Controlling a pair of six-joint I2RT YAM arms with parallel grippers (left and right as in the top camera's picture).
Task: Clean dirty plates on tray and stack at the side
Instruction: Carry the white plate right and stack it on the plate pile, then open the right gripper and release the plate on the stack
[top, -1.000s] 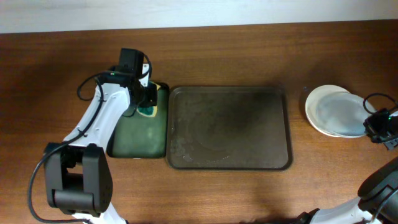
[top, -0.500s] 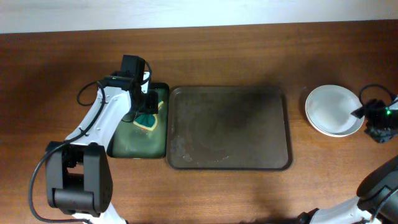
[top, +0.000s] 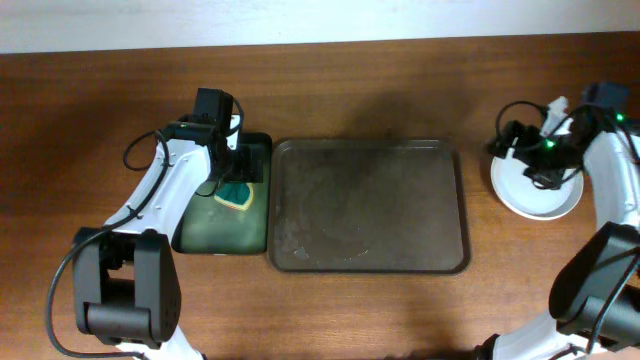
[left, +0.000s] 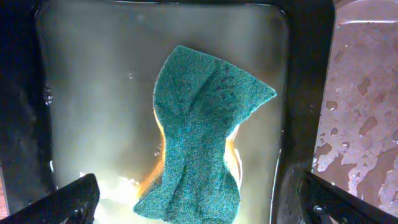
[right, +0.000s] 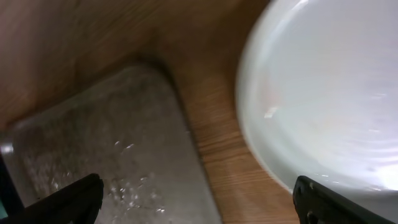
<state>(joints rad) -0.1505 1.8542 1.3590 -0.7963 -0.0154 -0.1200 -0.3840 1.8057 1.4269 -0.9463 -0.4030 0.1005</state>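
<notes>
The dark brown tray (top: 368, 205) lies mid-table, wet, with no plate on it; its corner (right: 106, 143) shows in the right wrist view. White plates (top: 540, 195) sit stacked on the wood to its right, the top one (right: 323, 93) looking clean. Above the stack's left rim my right gripper (top: 515, 148) hovers open and empty (right: 202, 205). Over the small black tray (top: 215, 235), my left gripper (top: 236, 165) is open (left: 199, 208). A green sponge (left: 199, 137) lies loose below it, between the wide-apart fingers.
The small black tray with its green inside (left: 93, 93) holds soapy water and sits against the brown tray's left rim. Cables trail from both arms. Bare wood surrounds the trays and the plate stack.
Both grippers opened. The left let the sponge drop into the small tray. The right released the top plate onto the stack and swung from the lower right to the stack's far-left rim.
</notes>
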